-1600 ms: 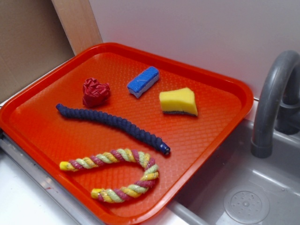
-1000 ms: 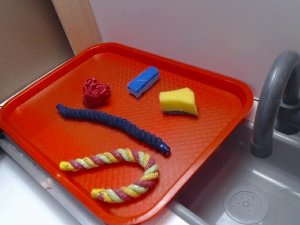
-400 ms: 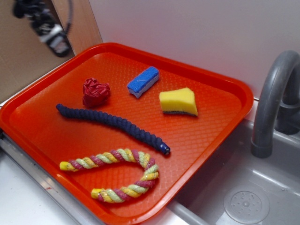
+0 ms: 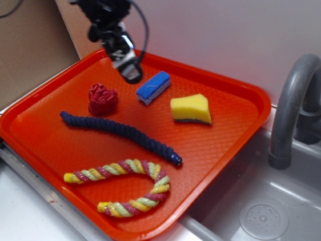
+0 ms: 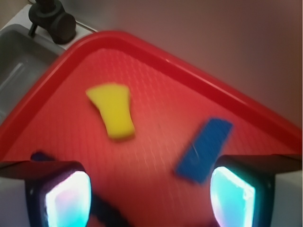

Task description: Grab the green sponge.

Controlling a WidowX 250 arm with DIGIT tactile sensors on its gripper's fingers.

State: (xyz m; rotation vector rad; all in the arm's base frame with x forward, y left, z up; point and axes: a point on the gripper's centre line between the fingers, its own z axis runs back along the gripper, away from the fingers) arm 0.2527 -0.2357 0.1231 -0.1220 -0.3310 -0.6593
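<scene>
The approach is the step in hand: the gripper [image 4: 131,75] hangs in the air over the far left part of the orange tray [image 4: 228,145], with its jaws spread wide and nothing between them, as the wrist view shows by the two lit fingertips [image 5: 66,198] standing well apart. The green sponge [image 4: 191,109], a yellow wedge with a thin dark layer on its underside, lies flat on the tray toward the right rear, well apart from the gripper and untouched. By my reading the next move calls for a shift to the right across the tray until the jaws sit above the wedge, then a descent with the jaws straddling its narrower sides. The blue sponge [image 4: 153,87] lies between the gripper and the target, near the gripper, so the path should pass above it, not through it. A crumpled red ball [image 4: 102,98], a dark blue rope [image 4: 120,130] and a striped twisted rope [image 4: 125,188] lie nearer the front and seem out of the way; the grey tap [image 4: 291,105] stands beyond the tray's right edge
</scene>
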